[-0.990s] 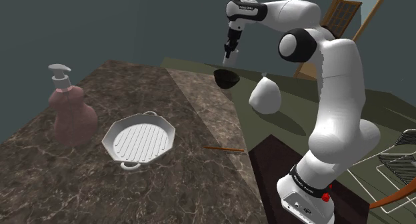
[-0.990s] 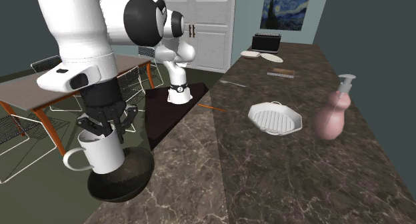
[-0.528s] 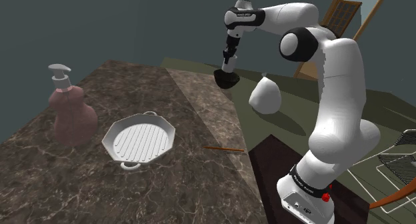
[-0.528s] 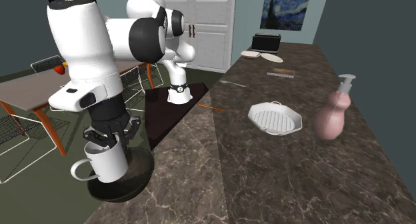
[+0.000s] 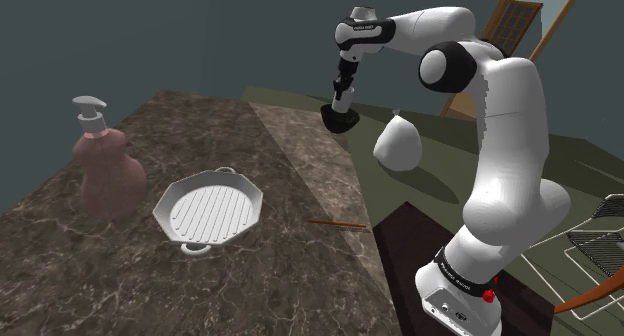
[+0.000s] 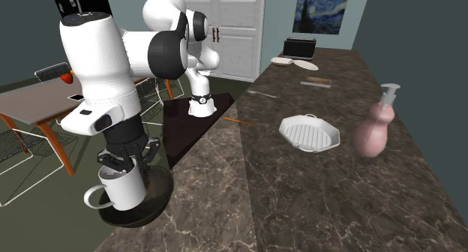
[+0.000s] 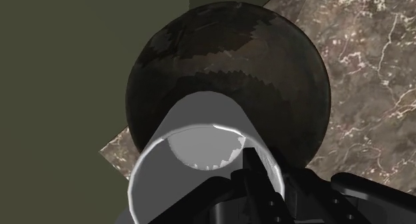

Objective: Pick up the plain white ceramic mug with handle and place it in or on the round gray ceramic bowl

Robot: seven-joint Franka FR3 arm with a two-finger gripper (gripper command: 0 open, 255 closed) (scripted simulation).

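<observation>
The white mug (image 6: 121,190) stands upright inside the dark round bowl (image 6: 150,205), handle pointing to the second exterior view's left. The bowl sits at the marbled counter's corner. My gripper (image 6: 124,168) comes down from above, shut on the mug's rim. In the wrist view the mug (image 7: 193,123) sits in the bowl (image 7: 227,49), with my gripper (image 7: 267,171) clasping its wall, one finger inside. In the shoulder view my gripper (image 5: 341,102) is just above the bowl (image 5: 341,121) at the counter's far edge.
A white ridged pan (image 5: 208,211) and a pink soap dispenser (image 5: 108,169) stand mid-counter. A thin orange stick (image 5: 338,223) lies at the counter's edge near the stand. A toaster (image 6: 300,46) is far off. A wooden table (image 6: 30,104) stands beyond the bowl.
My gripper has come down with the mug, which hung above the bowl a second ago and now sits in it. The arm leaned further over the counter's corner.
</observation>
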